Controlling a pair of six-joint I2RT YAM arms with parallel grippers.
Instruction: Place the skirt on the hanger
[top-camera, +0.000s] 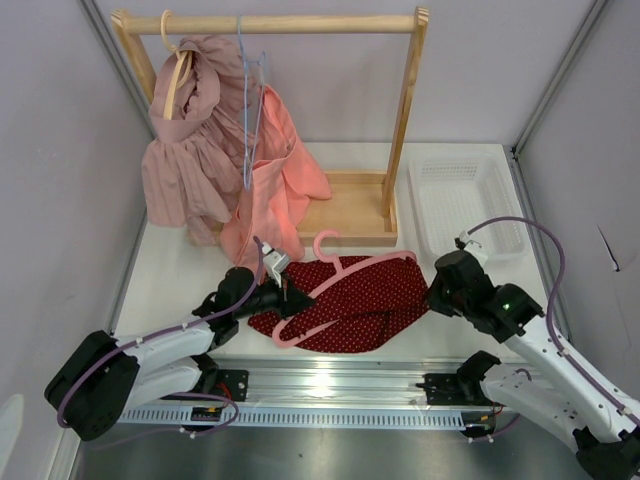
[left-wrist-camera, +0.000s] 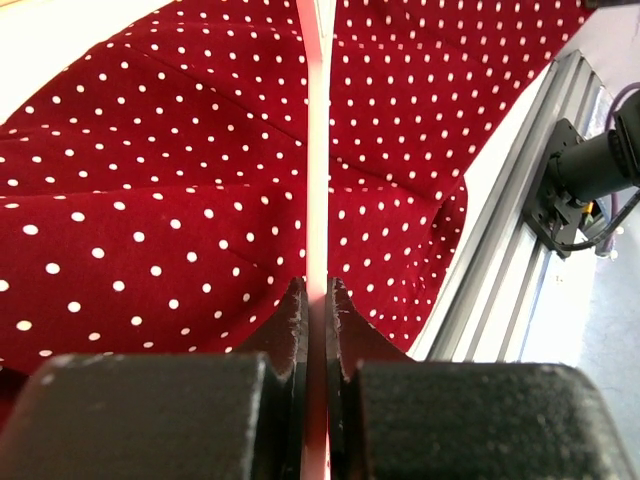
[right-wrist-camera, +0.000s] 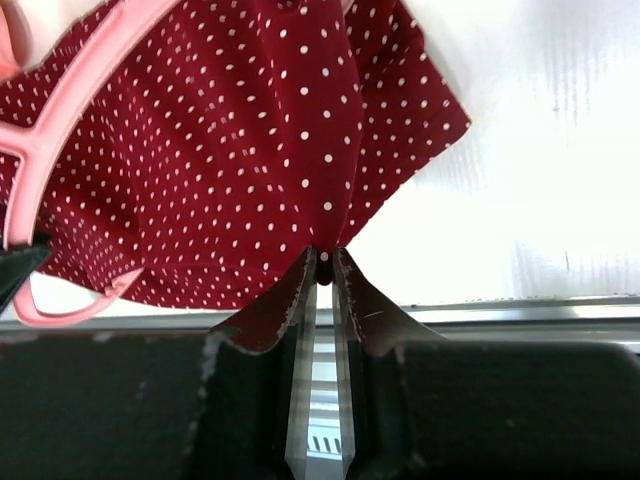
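The dark red polka-dot skirt (top-camera: 365, 300) lies spread on the white table in front of the arms. The pink hanger (top-camera: 345, 272) rests tilted across it, hook toward the rack. My left gripper (top-camera: 285, 296) is shut on the hanger's lower left end. In the left wrist view the pink bar (left-wrist-camera: 318, 150) runs straight out from between the jaws (left-wrist-camera: 318, 296) over the skirt (left-wrist-camera: 150, 200). My right gripper (top-camera: 432, 292) is at the skirt's right edge. In the right wrist view its tips (right-wrist-camera: 323, 258) pinch a drawn-up fold of the skirt (right-wrist-camera: 250, 150), with the hanger (right-wrist-camera: 70, 100) at the left.
A wooden rack (top-camera: 405, 110) stands at the back. It holds a mauve ruffled garment (top-camera: 185, 160) on a wooden hanger (top-camera: 170, 70) and a salmon garment (top-camera: 285, 185) on a blue wire hanger (top-camera: 245, 100). A white basket (top-camera: 465, 200) sits back right. An aluminium rail (top-camera: 330, 385) lines the near edge.
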